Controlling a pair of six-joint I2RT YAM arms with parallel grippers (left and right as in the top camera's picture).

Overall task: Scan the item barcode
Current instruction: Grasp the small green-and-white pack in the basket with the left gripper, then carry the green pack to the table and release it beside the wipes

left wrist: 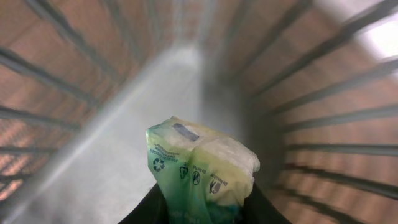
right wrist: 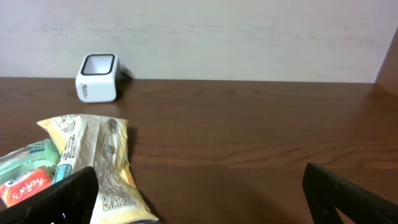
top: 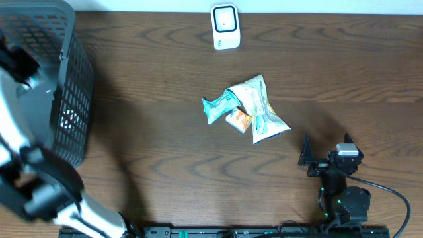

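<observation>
At the upper left of the overhead shot there's the dark mesh basket (top: pixel 66 79) on the brown table (top: pixel 152 59); the left arm (top: pixel 26 165) runs up the left edge of the frame and crosses over the basket's left side, and from above you can see its hand end only as a dark blur. The left wrist cam sorts that out; it's looking down inside the basket (left wrist: pixel 155 93), and the left gripper (left wrist: pixel 205 214) at the bottom middle of that frame is pinching a yellow-green packet (left wrist: pixel 199 165), with a dark finger (left wrist: pixel 151 210) on each side of it; the packet sticks up out of the grip, little recycling-type marks facing the cam.

Moving right; the white scanner (top: pixel 225 26) sits at the top middle of the overhead frame by the table's far edge, well apart from the basket. The middle of the frame has a small heap; a teal pack (top: pixel 218 106), an orange pack (top: pixel 238 119) and a pale bag (top: pixel 261 112), all touching.

Lower right is the right gripper (top: pixel 326 147), spread wide with nothing between the jaws, near the heap but not touching it; its own cam shows the fingers (right wrist: pixel 62 199) down in the two bottom corners, the bag (right wrist: pixel 99 155) at lower left and the scanner (right wrist: pixel 97 77) at upper left.
</observation>
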